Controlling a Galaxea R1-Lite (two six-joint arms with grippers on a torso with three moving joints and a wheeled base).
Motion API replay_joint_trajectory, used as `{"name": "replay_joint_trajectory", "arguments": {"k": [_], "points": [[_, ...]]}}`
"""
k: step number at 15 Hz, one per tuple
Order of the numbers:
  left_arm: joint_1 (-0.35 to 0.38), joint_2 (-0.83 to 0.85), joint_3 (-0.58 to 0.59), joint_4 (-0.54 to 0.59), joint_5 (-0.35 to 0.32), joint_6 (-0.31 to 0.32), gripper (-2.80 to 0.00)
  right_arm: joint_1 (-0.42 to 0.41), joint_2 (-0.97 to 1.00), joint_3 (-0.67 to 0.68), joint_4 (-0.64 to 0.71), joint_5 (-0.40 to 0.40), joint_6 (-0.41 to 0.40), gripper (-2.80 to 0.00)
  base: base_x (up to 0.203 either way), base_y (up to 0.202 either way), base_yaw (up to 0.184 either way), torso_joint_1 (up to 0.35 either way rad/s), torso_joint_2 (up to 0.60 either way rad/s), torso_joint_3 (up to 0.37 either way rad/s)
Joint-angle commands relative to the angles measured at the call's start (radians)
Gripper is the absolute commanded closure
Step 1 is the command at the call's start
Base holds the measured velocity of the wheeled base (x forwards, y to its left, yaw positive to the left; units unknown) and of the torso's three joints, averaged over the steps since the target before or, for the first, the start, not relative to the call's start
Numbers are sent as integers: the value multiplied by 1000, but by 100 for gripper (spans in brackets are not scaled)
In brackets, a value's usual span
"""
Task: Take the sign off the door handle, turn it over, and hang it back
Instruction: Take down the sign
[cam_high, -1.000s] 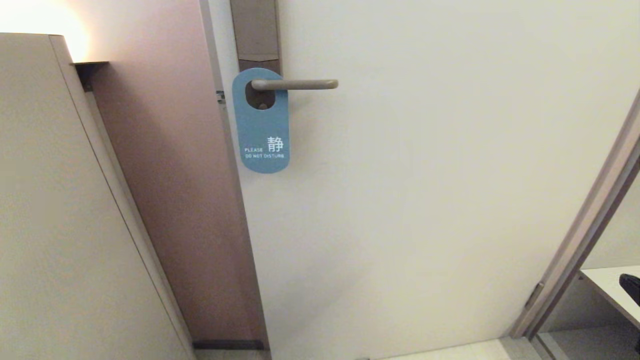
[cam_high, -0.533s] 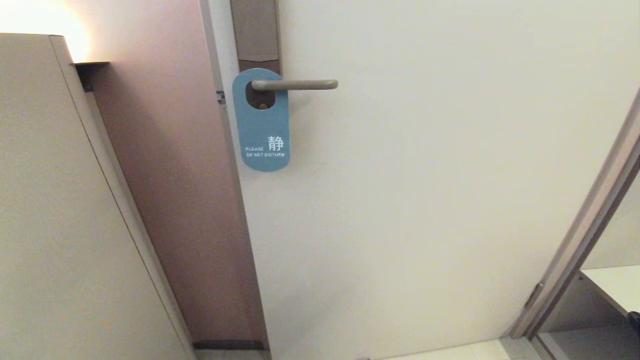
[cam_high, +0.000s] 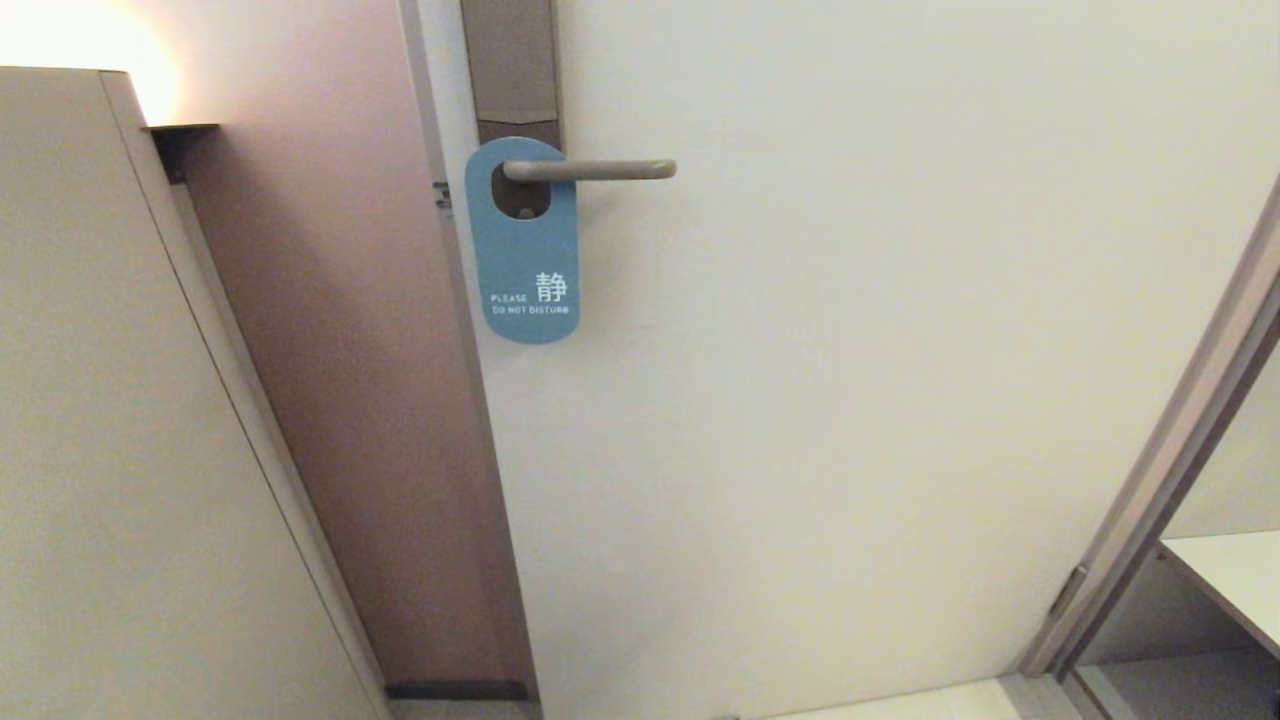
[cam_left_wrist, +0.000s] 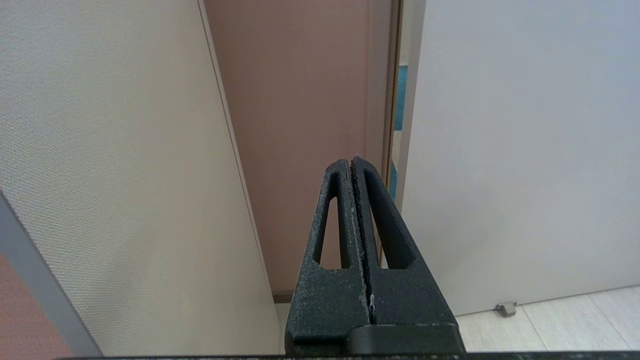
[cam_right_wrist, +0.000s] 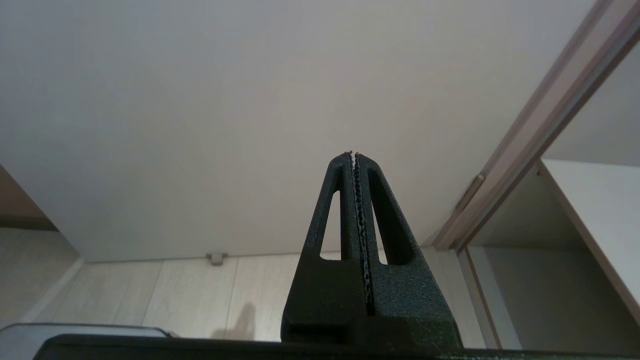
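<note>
The sign (cam_high: 524, 255) hangs on the door handle (cam_high: 590, 169) by its oval hole, blue side out with white "PLEASE DO NOT DISTURB" lettering. The handle is a slim beige lever on a tall brown backplate (cam_high: 510, 60) at the left edge of the white door (cam_high: 850, 350). Neither arm shows in the head view. My left gripper (cam_left_wrist: 351, 161) is shut and empty, low down, pointing at the gap beside the door edge. My right gripper (cam_right_wrist: 353, 155) is shut and empty, low down, facing the bottom of the door.
A beige panel (cam_high: 120, 420) stands at the left, with a brown wall strip (cam_high: 370, 350) between it and the door. The door frame (cam_high: 1170, 450) runs along the right, with a white shelf (cam_high: 1235, 575) beyond it. A door stop (cam_right_wrist: 216, 258) sits on the pale floor.
The dark tip of the right arm that showed at the lower right edge of the head view has dropped out of sight. The sign still hangs on the handle.
</note>
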Motion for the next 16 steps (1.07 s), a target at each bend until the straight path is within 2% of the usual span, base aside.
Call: {"name": "replay_joint_trajectory", "arguments": {"k": [1, 7, 12, 16], "points": [[1, 2, 0, 1, 0, 0, 0, -4, -79, 0, 35, -1, -3, 0, 0, 0, 0, 0, 0, 0], [0, 2, 0, 1, 0, 0, 0, 1, -279, 0, 201, 42, -4, 0, 0, 0, 0, 0, 0, 0], [1, 2, 0, 1, 0, 0, 0, 3, -411, 0, 207, 44, 14, 0, 0, 0, 0, 0, 0, 0], [0, 2, 0, 0, 0, 0, 0, 2, -412, 0, 209, 42, 18, 0, 0, 0, 0, 0, 0, 0]]}}
